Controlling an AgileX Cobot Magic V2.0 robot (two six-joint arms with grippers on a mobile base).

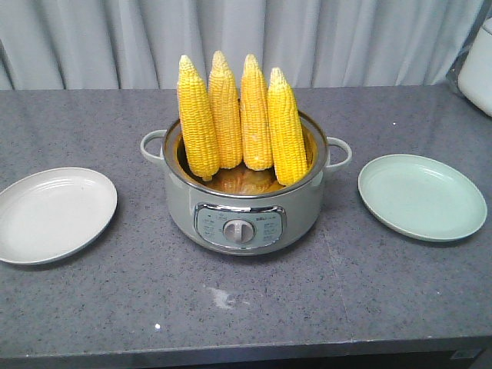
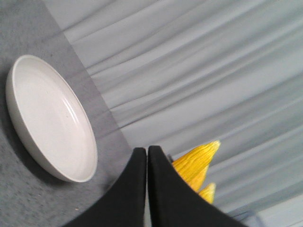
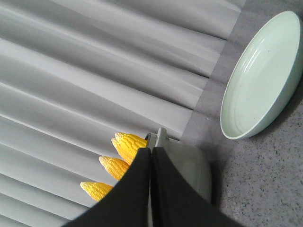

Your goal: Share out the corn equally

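Yellow corn (image 2: 196,161) beyond left gripper (image 2: 147,150)

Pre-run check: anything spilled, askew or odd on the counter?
Only a whitish smear on the countertop in front of the cooker, possibly a spill or glare. The four corn cobs stand tips-up in it; white plate and green plate sit flat.

Four husked cobs of corn (image 1: 241,115), bright yellow, kernels in neat rows, pale tapered tips pointing up. Standing side by side in the pot (image 1: 181,204), bases down inside, packed close in a row across its mouth. Each slightly tilted, upper halves well above the pot's rim.
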